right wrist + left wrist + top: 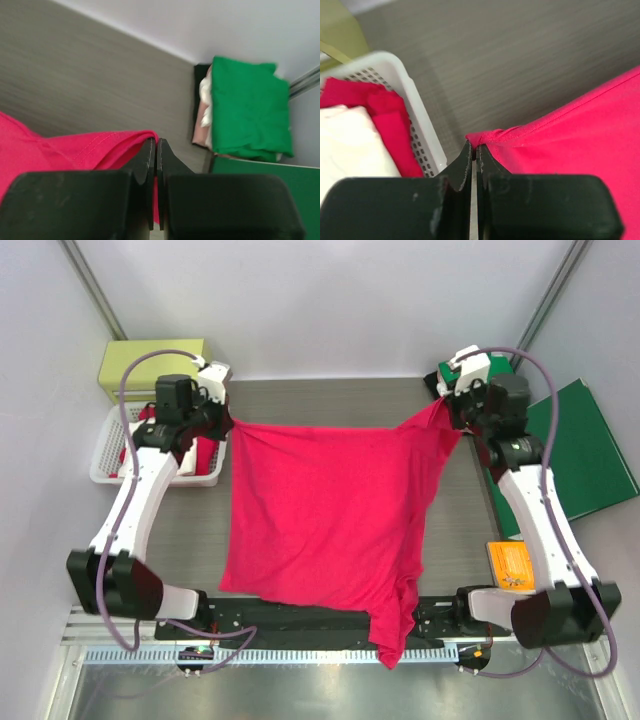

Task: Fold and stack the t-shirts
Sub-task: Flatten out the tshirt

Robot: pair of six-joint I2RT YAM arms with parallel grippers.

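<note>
A bright pinkish-red t-shirt (330, 515) hangs stretched over the table's middle, its lower end draping past the near edge. My left gripper (226, 422) is shut on its far left corner (482, 136), and my right gripper (446, 408) is shut on its far right corner (135, 137). At the far right a folded green t-shirt (247, 107) lies on a pale beige-pink one (202, 120). More red cloth (390, 120) and whitish cloth (347, 145) sit in the white basket (422, 130) on the left.
An olive-yellow box (155, 365) stands behind the basket (105, 455). A flat dark-green folder (585, 455) lies at the right edge, and an orange card (512, 562) sits near the right arm's base.
</note>
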